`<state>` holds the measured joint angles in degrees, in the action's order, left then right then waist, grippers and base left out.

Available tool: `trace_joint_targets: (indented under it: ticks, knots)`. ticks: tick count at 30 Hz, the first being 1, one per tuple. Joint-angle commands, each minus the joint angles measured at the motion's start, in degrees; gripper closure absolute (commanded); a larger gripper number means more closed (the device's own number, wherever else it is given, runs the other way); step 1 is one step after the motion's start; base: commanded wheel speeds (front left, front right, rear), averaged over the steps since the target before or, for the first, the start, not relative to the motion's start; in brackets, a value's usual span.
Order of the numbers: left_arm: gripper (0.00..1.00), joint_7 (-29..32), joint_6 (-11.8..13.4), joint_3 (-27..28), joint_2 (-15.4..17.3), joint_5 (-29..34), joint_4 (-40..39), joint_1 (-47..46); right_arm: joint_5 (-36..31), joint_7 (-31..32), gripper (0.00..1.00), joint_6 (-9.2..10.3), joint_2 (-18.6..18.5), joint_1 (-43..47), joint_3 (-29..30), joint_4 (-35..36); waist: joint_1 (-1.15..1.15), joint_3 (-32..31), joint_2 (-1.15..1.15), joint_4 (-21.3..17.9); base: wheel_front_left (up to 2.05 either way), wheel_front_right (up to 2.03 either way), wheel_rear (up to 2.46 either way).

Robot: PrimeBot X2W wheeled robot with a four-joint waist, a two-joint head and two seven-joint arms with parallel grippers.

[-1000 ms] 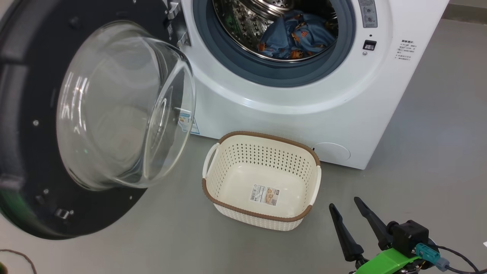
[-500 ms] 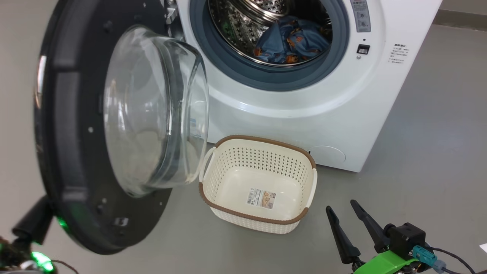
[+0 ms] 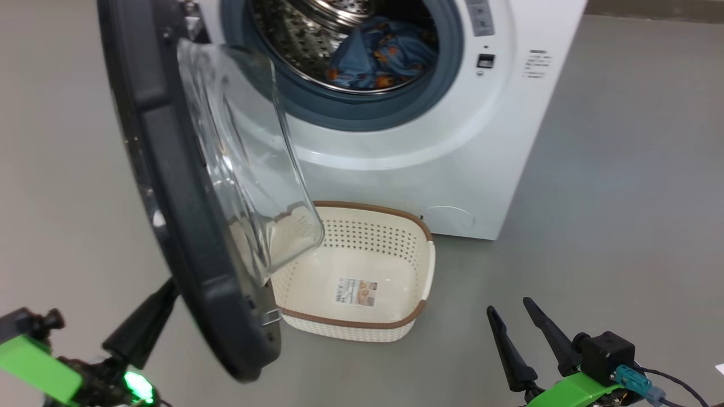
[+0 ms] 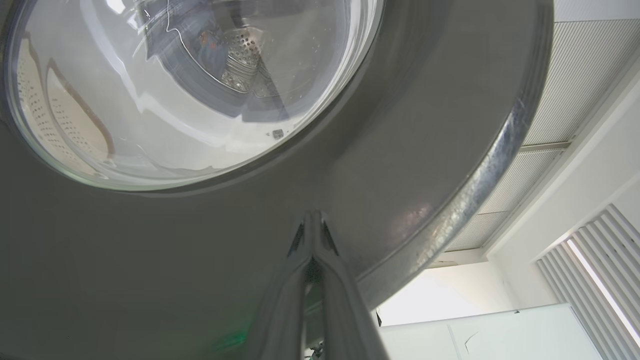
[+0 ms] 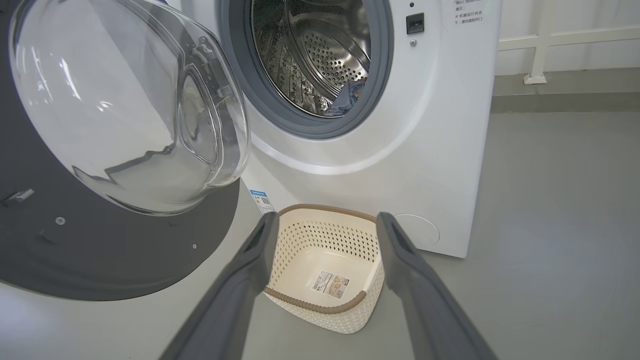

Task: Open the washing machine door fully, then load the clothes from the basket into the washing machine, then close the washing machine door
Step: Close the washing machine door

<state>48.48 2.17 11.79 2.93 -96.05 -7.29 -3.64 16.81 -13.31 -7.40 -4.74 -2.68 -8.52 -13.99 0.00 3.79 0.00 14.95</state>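
The door (image 3: 186, 169) has swung about halfway shut in the last second: your left fingers (image 4: 295, 270), pressed together, push its outer face, right fingers (image 3: 512, 353) hang wide and empty, clothes (image 3: 373, 53) lie in the washing machine (image 3: 452, 158), so only closing remains

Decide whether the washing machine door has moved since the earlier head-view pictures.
Yes. The washing machine door has swung toward the washing machine, closing: its glass window, earlier left of the basket, now overlaps the basket's left rim.
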Motion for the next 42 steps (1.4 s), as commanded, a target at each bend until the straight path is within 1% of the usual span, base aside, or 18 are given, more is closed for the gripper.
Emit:
trace_joint_targets:
  ticks: [1,4,10,11,19,33,42]
  knots:
    - [1.00,-0.14,-1.10,0.46,0.42,-0.44,-2.20,-0.45,-0.14,-0.86,0.00,-0.09,0.26,-2.00,-1.30,1.20,0.00,0.44,0.00,-2.16,0.00,0.00,0.00]
    - [1.00,-1.99,-1.42,-1.53,0.19,-0.34,-2.15,-0.67,-0.25,-0.94,0.00,-0.09,0.19,-2.35,-1.16,1.25,0.00,0.88,0.00,-3.99,0.00,0.00,0.00]
    - [1.00,-7.23,-2.99,-4.61,0.00,-0.11,-0.15,-2.67,-0.36,-1.07,0.00,-0.09,0.17,-3.01,-0.70,1.46,0.00,1.92,0.00,-7.70,0.00,0.00,0.00]
    - [1.00,-7.23,-2.99,-4.61,0.00,-0.11,-0.15,-2.67,-0.36,-1.07,0.00,-0.09,0.17,-3.01,-0.70,1.46,0.00,1.92,0.00,-7.70,0.00,0.00,0.00]
    - [1.00,-13.13,-5.48,-7.96,-0.04,-1.51,3.22,-6.32,-0.18,-1.29,0.00,-0.09,0.26,-3.95,-0.60,1.27,0.00,3.30,0.00,-12.76,0.00,0.00,0.00]
    - [1.00,-21.83,-8.01,-9.85,-0.04,-2.27,9.35,-13.08,0.18,-1.60,0.00,-0.09,0.59,-5.07,-1.09,0.45,0.00,3.99,0.00,-19.50,0.00,0.00,0.00]
    - [1.00,-25.42,-9.04,-10.09,-0.05,-2.32,13.53,-17.64,0.45,-1.66,0.00,-0.09,0.77,-5.43,-1.26,0.00,0.00,4.07,0.00,-22.96,0.00,0.00,0.00]
